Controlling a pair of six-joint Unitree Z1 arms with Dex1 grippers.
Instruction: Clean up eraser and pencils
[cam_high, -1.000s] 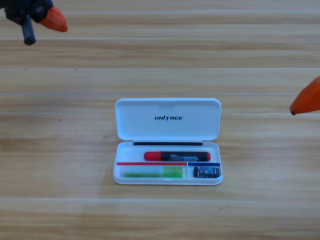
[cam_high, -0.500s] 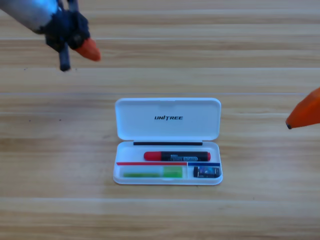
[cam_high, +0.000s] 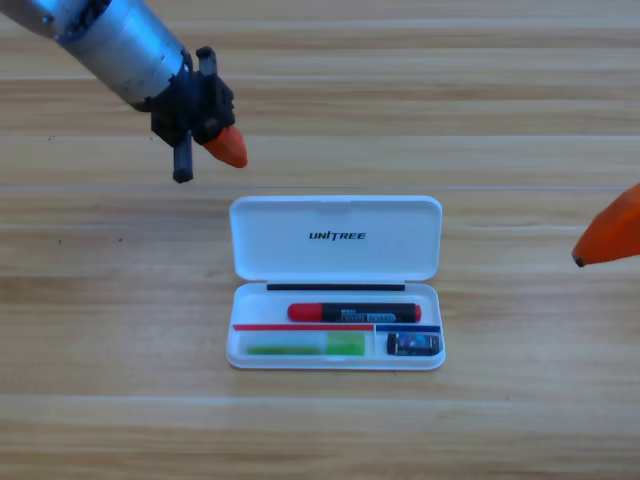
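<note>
While left jaws (cam_high: 226, 148) advanced toward case (cam_high: 335, 215) | grip unclear | right jaws (cam_high: 608, 240) edge, unclear

table (cam_high: 330, 100): pale wood, long grain stripes
case (cam_high: 335, 215): white, dark lettering on the open lid
red pencil (cam_high: 354, 313): black label, red cap, red end
green pencil (cam_high: 305, 346): bright green, pale whitish end
eraser (cam_high: 413, 345): dark blue and black
left gripper (cam_high: 208, 150): black body, orange tip; its arm silver-grey
right gripper (cam_high: 608, 238): orange tip at the table's right edge

You see only the desk (cam_high: 320, 430): pale wooden planks running crosswise, evenly lit; the room beyond probably lies out of view.
</note>
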